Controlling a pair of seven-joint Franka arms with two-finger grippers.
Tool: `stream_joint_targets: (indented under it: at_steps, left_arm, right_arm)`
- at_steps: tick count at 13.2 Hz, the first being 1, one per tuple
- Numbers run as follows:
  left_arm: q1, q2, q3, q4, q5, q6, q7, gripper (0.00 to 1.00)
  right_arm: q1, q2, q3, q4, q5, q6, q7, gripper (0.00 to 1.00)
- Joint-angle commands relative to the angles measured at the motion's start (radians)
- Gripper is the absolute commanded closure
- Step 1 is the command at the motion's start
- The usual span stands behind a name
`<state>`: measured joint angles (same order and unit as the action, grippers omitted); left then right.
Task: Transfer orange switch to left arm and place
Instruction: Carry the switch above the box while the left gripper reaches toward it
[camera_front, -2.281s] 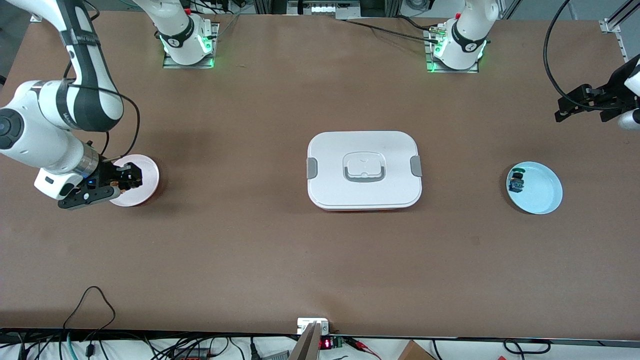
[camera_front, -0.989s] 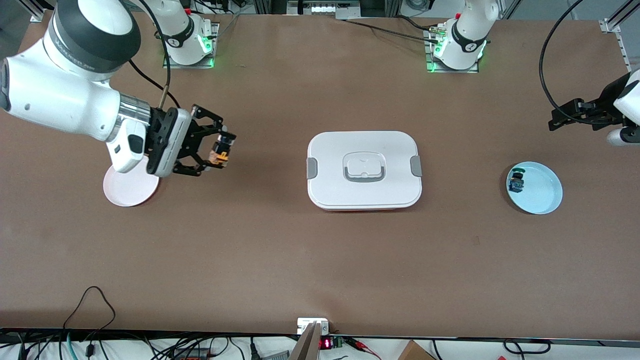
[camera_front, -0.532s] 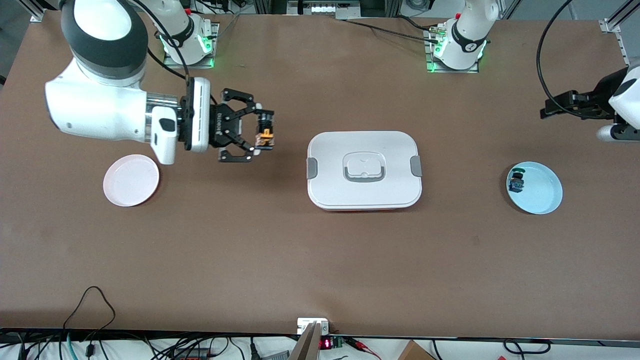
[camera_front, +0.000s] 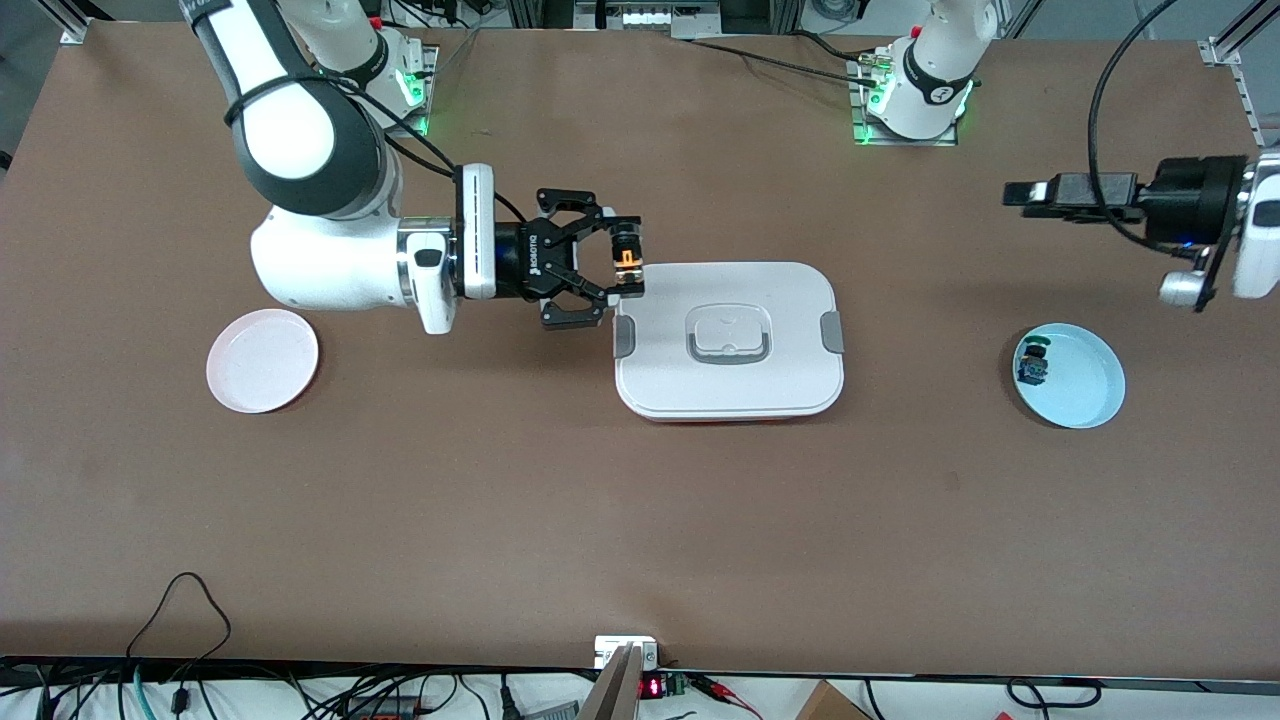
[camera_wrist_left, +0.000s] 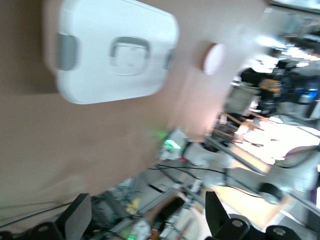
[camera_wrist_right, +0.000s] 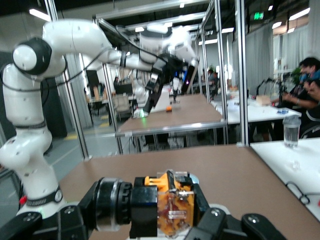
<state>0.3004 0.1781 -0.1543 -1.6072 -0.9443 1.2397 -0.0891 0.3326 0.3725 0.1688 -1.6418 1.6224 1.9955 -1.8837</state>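
The right gripper (camera_front: 612, 271) squeezes the orange switch (camera_front: 626, 262) over the box's (camera_front: 728, 340) edge, while the left gripper (camera_front: 1022, 194), fingers apart, moves in toward the box from the right.

Box (camera_front: 728, 340) midway between two plates (camera_front: 262, 360) (camera_front: 1075, 376)

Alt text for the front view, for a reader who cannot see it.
The right gripper holds the orange switch in the air at the edge of the white box. The left gripper moves leftward above the table near a blue plate.
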Motion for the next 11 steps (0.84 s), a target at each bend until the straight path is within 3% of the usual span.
stream_joint_targets:
  at_steps: [1, 5, 8, 11]
  left_arm:
    - [-0.001, -0.023, -0.052, -0.105, -0.19, 0.104, -0.02, 0.0]
    - [-0.004, -0.02, -0.204, -0.125, -0.35, 0.318, 0.05, 0.0]
    - [-0.006, -0.012, -0.339, -0.129, -0.373, 0.507, 0.228, 0.0]
    - [-0.007, -0.006, -0.41, -0.177, -0.422, 0.616, 0.438, 0.0]
  right_arm:
    - [0.012, 0.002, -0.002, 0.005, 0.085, 0.009, -0.032, 1.0]
    - [0.074, 0.011, -0.002, 0.005, 0.219, 0.089, -0.032, 1.0]
    - [0.114, 0.011, -0.002, 0.013, 0.223, 0.157, -0.031, 1.0]
    - [0.117, 0.011, -0.003, 0.013, 0.221, 0.158, -0.028, 1.0]
